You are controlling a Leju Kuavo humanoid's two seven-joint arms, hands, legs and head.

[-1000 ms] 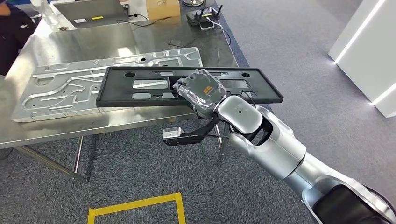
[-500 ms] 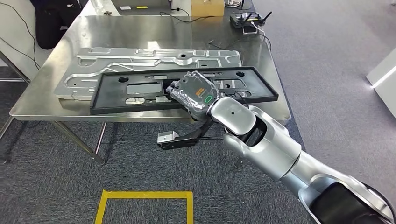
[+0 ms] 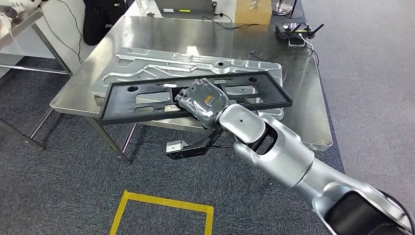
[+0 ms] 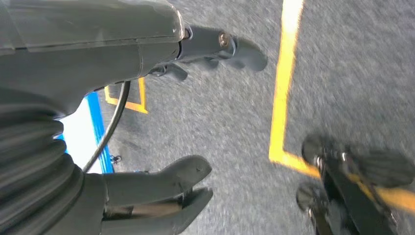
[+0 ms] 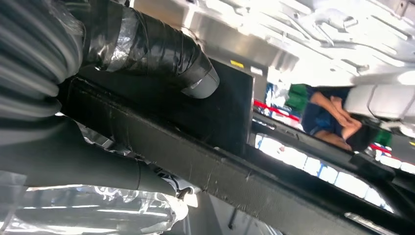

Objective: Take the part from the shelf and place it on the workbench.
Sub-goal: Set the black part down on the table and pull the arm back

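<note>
The part is a long black panel (image 3: 137, 100) with several cut-outs. My right hand (image 3: 203, 100) grips it near the middle of its near edge and holds it level over the front of the steel workbench (image 3: 78, 88). Its left end juts out slightly past the table's front edge. In the right wrist view the black panel (image 5: 230, 122) runs across close up, with the taped thumb (image 5: 161, 54) pressed on it. My left hand (image 4: 147, 112) hangs over grey carpet with its fingers apart and nothing in them.
A large silver stamped metal plate (image 3: 195, 63) lies on the workbench under and behind the panel. A cardboard box (image 3: 252, 12), a remote controller (image 3: 296, 32) and cables sit at the far end. A yellow taped square (image 3: 161, 215) marks the carpet. A person is in the right wrist view (image 5: 333, 112).
The whole view has shifted: the workbench has moved right and turned in the picture, showing its left corner and legs. The right hand still holds the panel in the same grip.
</note>
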